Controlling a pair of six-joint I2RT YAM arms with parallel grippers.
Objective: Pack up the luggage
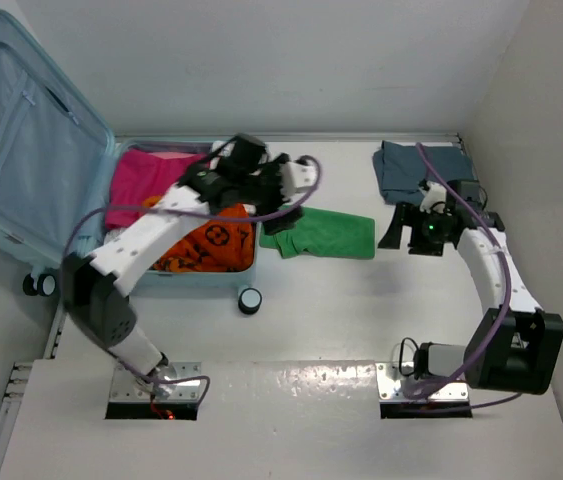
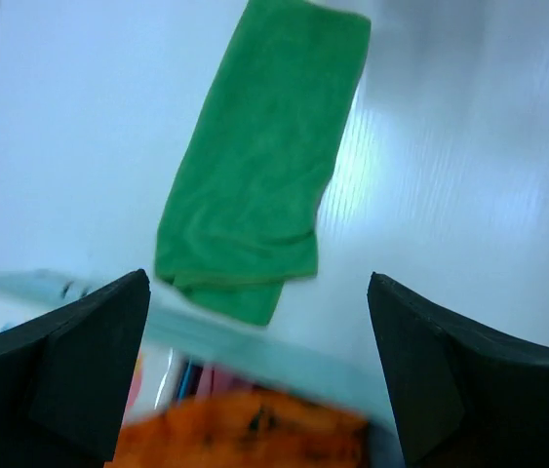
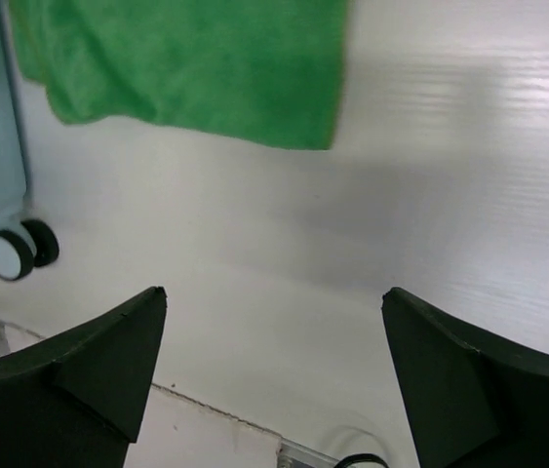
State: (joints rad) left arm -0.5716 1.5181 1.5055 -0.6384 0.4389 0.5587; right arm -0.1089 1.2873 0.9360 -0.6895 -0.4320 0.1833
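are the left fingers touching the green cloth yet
Apart. In the left wrist view the open left fingers hang over the luggage rim, the green cloth lying on the table beyond them.

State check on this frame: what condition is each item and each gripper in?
luggage: open, lid swung back, partly filled.
pink garment: inside the luggage.
orange garment: inside the luggage, near side.
green cloth: flat on the table, outside the luggage.
grey-blue garment: folded on the table, unpacked.
left gripper: jaws open, empty.
right gripper: jaws open, empty.
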